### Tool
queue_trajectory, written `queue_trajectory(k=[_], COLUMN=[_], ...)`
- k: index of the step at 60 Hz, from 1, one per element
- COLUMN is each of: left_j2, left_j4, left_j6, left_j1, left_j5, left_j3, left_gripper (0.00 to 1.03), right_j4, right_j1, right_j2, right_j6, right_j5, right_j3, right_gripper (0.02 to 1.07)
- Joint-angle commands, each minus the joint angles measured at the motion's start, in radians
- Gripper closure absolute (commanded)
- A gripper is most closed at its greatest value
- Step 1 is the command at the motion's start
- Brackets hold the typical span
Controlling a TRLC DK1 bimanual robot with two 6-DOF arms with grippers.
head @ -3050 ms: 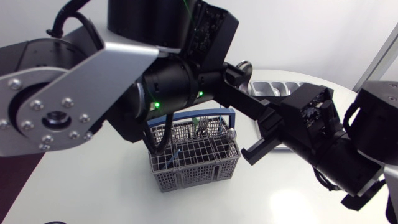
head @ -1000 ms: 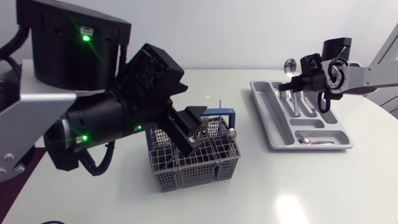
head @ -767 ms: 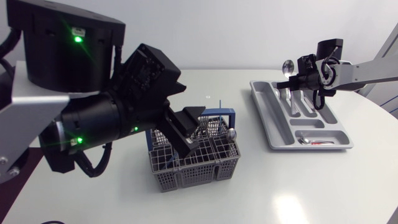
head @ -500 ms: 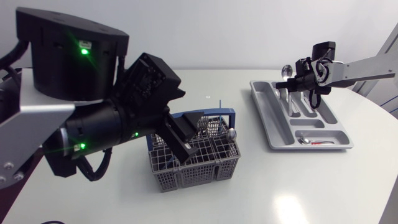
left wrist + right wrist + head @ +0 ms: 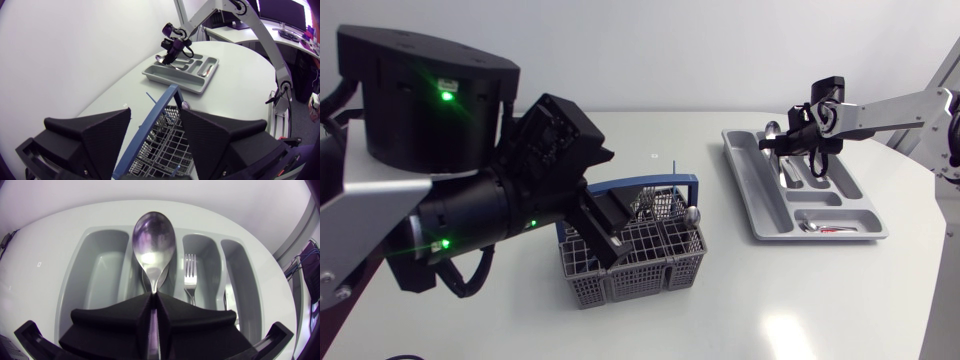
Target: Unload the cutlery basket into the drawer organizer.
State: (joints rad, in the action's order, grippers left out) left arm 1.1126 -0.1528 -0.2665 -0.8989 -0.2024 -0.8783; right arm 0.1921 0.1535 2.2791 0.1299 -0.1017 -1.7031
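Overhead, the right gripper (image 5: 798, 137) hangs above the far end of the drawer organizer (image 5: 760, 196), its fingers clamped together on the handle of a spoon (image 5: 153, 240). The spoon's bowl points ahead of the fingers, over a divider region where a second spoon seems to lie below it. A fork (image 5: 189, 277) rests in the neighbouring slot. The left gripper (image 5: 156, 118) sits at the cutlery basket (image 5: 650, 258) with its fingers wide apart, straddling the blue handle (image 5: 161, 106) without gripping it. A round-headed utensil (image 5: 692, 213) stands in the basket, so unloading looks unfinished.

Likely hazards: the spoon is held only near its neck, so it may pivot in the grip. Released from this height, it may bounce, lie across a divider, or slide in with the fork. At the basket, a finger lowered onto the handle or the mesh rim could tip or drag the light basket.
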Motion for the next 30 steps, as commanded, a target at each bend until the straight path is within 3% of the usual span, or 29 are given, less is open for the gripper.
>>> queue_trajectory(k=[1, 19, 30], left_j2=[-0.023, -0.086, -0.157], left_j4=[-0.005, -0.06, -0.085], left_j6=[-0.016, -0.059, -0.091], left_j1=[-0.001, -0.003, -0.003], left_j5=[0.004, -0.002, -0.003], left_j3=[0.025, 0.058, 0.125], left_gripper=[0.34, 0.34, 0.34], right_j4=[0.017, 0.023, -0.022], right_j1=[0.008, 0.004, -0.002], right_j2=[0.026, -0.073, -0.213], right_j6=[-0.03, -0.015, 0.014], right_j5=[-0.007, -0.03, -0.035], right_j3=[-0.021, 0.056, 0.192], right_gripper=[0.87, 0.36, 0.32])
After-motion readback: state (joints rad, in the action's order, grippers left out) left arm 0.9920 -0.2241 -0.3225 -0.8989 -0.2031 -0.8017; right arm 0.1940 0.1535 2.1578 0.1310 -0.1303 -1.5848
